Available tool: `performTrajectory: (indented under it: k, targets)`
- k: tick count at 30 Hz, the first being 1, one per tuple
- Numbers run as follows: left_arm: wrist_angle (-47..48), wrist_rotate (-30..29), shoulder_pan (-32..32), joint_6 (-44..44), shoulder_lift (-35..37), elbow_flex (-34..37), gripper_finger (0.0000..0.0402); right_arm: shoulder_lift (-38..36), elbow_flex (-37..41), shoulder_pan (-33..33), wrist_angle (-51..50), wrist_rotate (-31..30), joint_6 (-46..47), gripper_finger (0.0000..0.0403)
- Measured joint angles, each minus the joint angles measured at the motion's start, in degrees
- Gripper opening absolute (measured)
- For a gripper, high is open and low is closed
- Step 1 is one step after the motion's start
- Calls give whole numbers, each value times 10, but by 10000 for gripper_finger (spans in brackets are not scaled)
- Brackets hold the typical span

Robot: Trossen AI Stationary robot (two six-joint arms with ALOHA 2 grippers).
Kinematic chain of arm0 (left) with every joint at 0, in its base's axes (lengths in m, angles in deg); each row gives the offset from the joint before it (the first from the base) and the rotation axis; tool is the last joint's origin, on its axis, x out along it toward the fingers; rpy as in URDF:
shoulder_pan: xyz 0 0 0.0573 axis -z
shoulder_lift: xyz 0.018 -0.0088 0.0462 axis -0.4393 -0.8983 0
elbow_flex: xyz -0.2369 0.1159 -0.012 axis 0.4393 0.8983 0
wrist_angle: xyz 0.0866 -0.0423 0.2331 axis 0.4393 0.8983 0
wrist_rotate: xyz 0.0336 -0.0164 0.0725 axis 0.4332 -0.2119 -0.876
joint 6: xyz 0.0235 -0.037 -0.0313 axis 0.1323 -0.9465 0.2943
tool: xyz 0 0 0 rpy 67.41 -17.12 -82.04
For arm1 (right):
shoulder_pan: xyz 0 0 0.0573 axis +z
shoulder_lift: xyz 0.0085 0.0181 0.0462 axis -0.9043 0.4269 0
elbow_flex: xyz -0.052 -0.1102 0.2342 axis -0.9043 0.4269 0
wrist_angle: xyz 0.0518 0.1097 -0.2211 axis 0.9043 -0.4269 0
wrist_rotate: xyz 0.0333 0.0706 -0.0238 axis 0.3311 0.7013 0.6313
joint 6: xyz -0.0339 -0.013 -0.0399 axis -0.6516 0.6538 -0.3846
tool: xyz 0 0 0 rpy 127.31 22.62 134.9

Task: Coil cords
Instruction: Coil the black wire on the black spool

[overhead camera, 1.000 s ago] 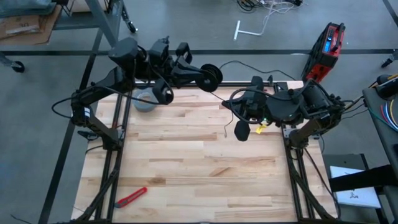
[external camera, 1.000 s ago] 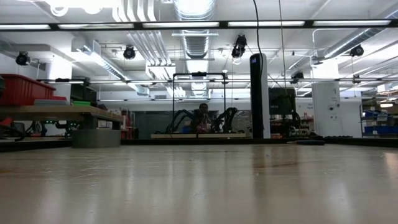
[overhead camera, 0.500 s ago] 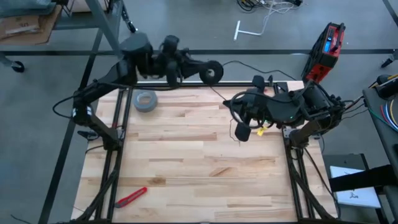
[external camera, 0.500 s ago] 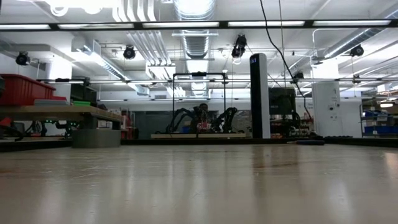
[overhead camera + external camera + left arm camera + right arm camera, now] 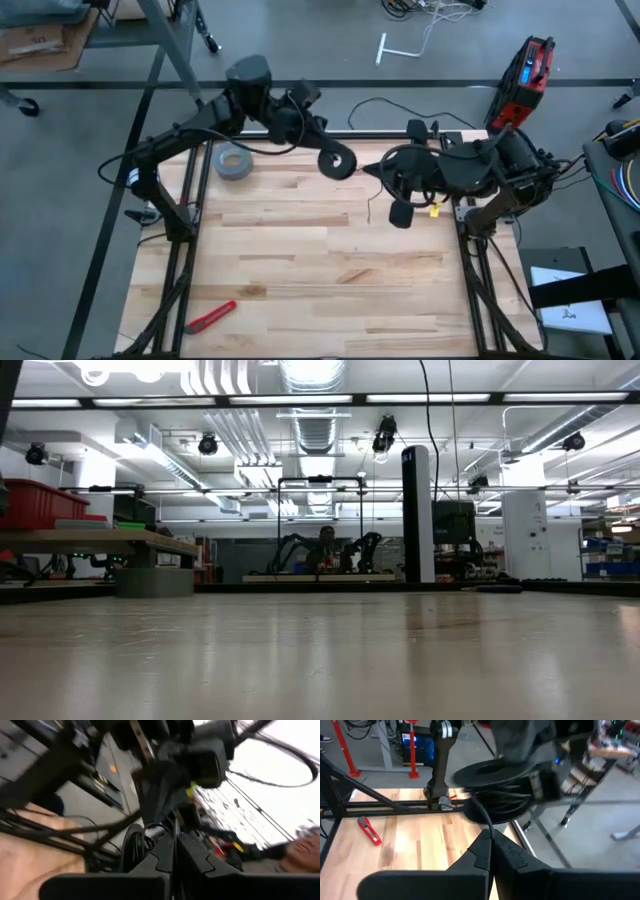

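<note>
The black round reel (image 5: 337,163) hangs above the far middle of the table, with my left gripper (image 5: 322,150) shut on it. In the right wrist view the reel (image 5: 496,771) lies nearly level with turns of cord under its upper disc. The thin black cord (image 5: 481,812) runs from the reel into my right gripper (image 5: 490,839), which is shut on it. My right gripper (image 5: 378,171) stands just right of the reel. A loose length of cord (image 5: 369,205) hangs below it. My left gripper holds the reel at its rim (image 5: 535,782), coming from the table's far left. The left wrist view is blurred, but the reel between the fingers (image 5: 167,852) can be made out. The reel hangs clear of the table. My right gripper pinches the cord (image 5: 489,827) between its two fingers, a short way from the reel. The fingers point level toward the table's left, along the cord. The cord bends up to the reel, clear of the table.
A grey tape roll (image 5: 233,163) lies on the table at the far left. A red-handled tool (image 5: 210,316) lies near the front left corner. A red case (image 5: 527,75) stands on the floor beyond the far right corner.
My left gripper has carried the reel from beyond the table's far edge toward the near edge and down, close to my right gripper. My right gripper has shifted slightly toward the right edge and stayed shut on the cord.
</note>
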Motion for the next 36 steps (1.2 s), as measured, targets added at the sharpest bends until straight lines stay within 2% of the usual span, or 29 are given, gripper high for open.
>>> performTrajectory:
  k: [9, 14, 19, 21, 23, 26, 30, 33, 36]
  targets:
    - [-26, 73, 10, -11, -16, 0, 5, 2, 0, -12, 28, 4, -80, 0]
    - [-50, 61, 17, -28, -16, -1, 3, 13, 0, -40, 64, 9, -124, 0]
    - [-120, 58, 32, -69, -14, -1, 3, 19, -1, -53, 90, 19, -123, 3]
    - [-152, 58, 38, -84, -14, -1, 3, 22, 1, -56, 102, 43, -123, 11]
    - [-184, 58, 44, -101, -14, -1, 3, 22, 1, -66, 114, 81, -102, 25]
    - [-208, 53, 54, -114, -13, -1, 3, 16, 0, -94, 133, 175, -29, 58]
    - [-238, 14, 63, -121, -14, -1, 3, 17, 0, -135, 136, 263, 79, 105]
    - [-344, -12, 68, -143, -14, -1, 3, 17, 0, -160, 133, 283, 132, 134]
    - [-439, -41, 69, -180, -11, -2, 3, 16, 0, -183, 133, 284, 142, 155]
